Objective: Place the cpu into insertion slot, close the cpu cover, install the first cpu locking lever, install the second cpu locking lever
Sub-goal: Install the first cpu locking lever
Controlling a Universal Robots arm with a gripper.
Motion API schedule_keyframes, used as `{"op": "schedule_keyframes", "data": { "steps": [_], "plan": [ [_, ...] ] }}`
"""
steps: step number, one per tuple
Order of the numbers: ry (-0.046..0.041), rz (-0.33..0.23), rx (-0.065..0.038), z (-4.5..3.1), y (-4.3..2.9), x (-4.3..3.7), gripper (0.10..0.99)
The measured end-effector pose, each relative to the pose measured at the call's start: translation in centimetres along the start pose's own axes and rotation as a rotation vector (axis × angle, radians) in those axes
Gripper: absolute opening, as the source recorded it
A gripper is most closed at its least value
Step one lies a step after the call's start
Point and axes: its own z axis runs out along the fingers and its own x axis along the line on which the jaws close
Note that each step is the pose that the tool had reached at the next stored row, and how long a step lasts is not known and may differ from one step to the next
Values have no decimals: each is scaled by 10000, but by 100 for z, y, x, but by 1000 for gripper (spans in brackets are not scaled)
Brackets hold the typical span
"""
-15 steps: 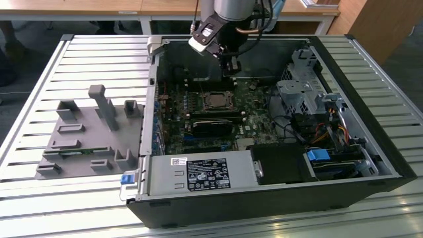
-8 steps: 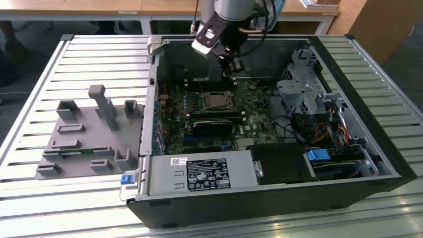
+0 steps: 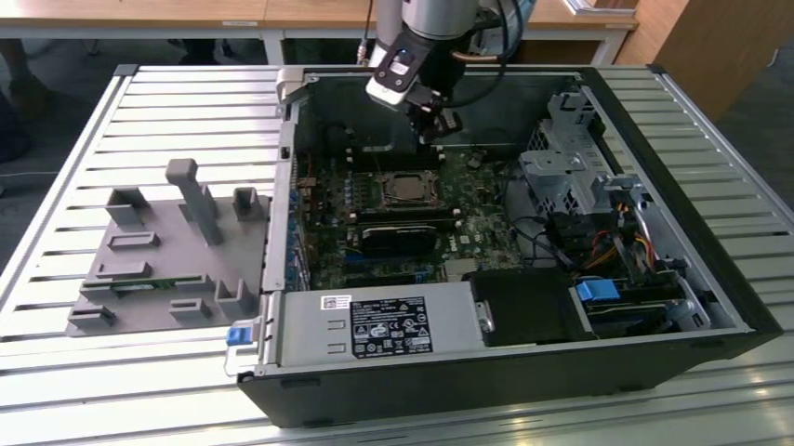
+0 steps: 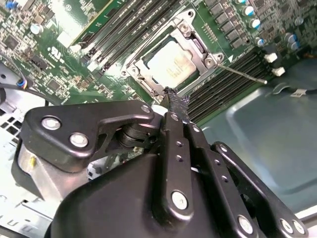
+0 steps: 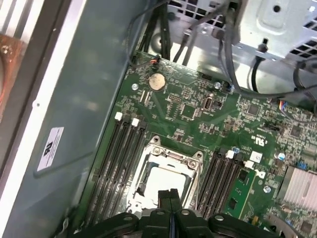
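Note:
The cpu [image 4: 171, 62] lies flat in the insertion slot [image 5: 134, 197], its pale metal top showing through the window of the cpu cover [image 4: 195, 49]. The silvery cover is down over the chip. A thin metal locking lever [image 4: 242, 74] sticks out from the socket's corner over the memory slots. My gripper [image 4: 176, 100] is shut with nothing between its fingers, and its tips hover just beside the socket's edge. The first wrist view has the gripper [image 5: 170, 195] at the rim of the cpu [image 5: 166, 178]. In the exterior view the gripper [image 3: 438, 137] hangs behind the socket [image 3: 403, 190].
The open computer case [image 3: 732, 307] lies on a slatted metal table [image 3: 149, 111]. A power supply [image 3: 372, 327] fills the near side, a drive cage [image 3: 577, 172] and cables the exterior view's right. A black card [image 3: 397, 237] sits near the socket. A grey fixture [image 3: 162, 251] stands left.

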Motion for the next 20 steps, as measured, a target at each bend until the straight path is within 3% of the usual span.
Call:
{"op": "schedule_keyframes", "data": {
  "steps": [13, 20],
  "plan": [
    [11, -1267, 31, 2, -3, 1, 106],
    [28, -2446, 57, 2, -3, 1, 106]
  ]
}}
